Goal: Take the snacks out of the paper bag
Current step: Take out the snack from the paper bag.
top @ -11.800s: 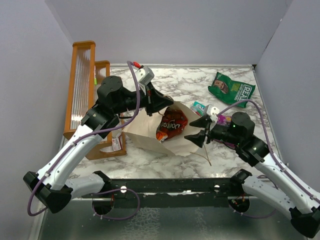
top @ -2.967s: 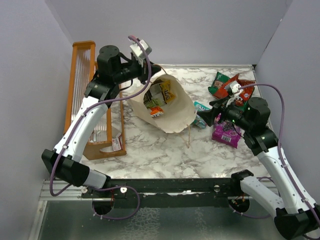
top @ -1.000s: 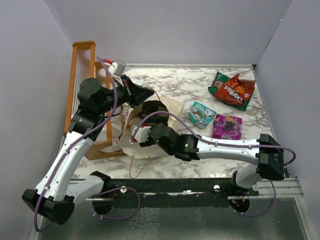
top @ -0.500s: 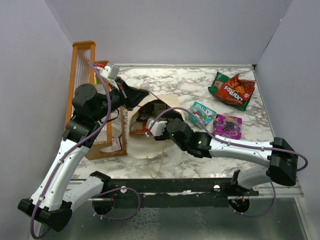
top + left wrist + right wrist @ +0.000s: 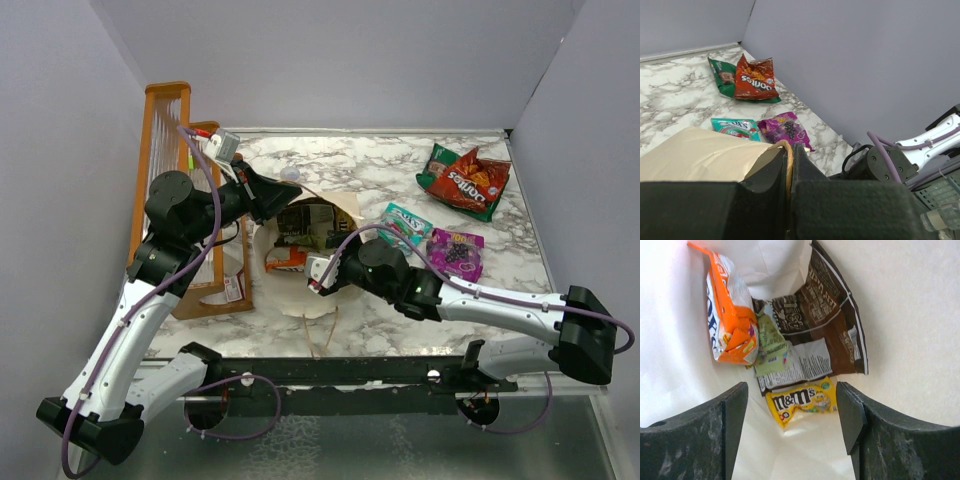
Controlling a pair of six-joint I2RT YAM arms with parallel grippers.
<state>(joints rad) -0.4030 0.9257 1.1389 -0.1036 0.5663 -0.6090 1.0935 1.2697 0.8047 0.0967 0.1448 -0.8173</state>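
- A cream paper bag (image 5: 290, 297) sits tilted on a marble table (image 5: 380, 165), just beside an orange-framed wooden rack (image 5: 160, 150); its open mouth faces the near edge
- The left gripper (image 5: 790, 156) is clenched on the bag's upper rim, with a tan loop handle (image 5: 788, 160) pinched between its fingers; it holds the mouth open
- The right gripper (image 5: 791, 390) sits at the bag's mouth with its jaws spread wide and nothing between them; both fingers (image 5: 732, 430) frame the bag's inside
- Deep in the bag lie four snacks: an orange packet (image 5: 730, 320) against the left wall; a brown chip bag (image 5: 827, 325) on the right; a pale printed packet (image 5: 775, 352) between them, overlapping both; a yellow candy pack (image 5: 802, 402) nearest the gripper, not touched by it
- Four snacks lie out on the table to the right of the bag: a green bag (image 5: 436, 160) at the far corner with an orange-red chip bag (image 5: 470, 183) partly on top of it; a teal-pink packet (image 5: 405, 225) near the bag; a purple pouch (image 5: 455, 252) just beside that
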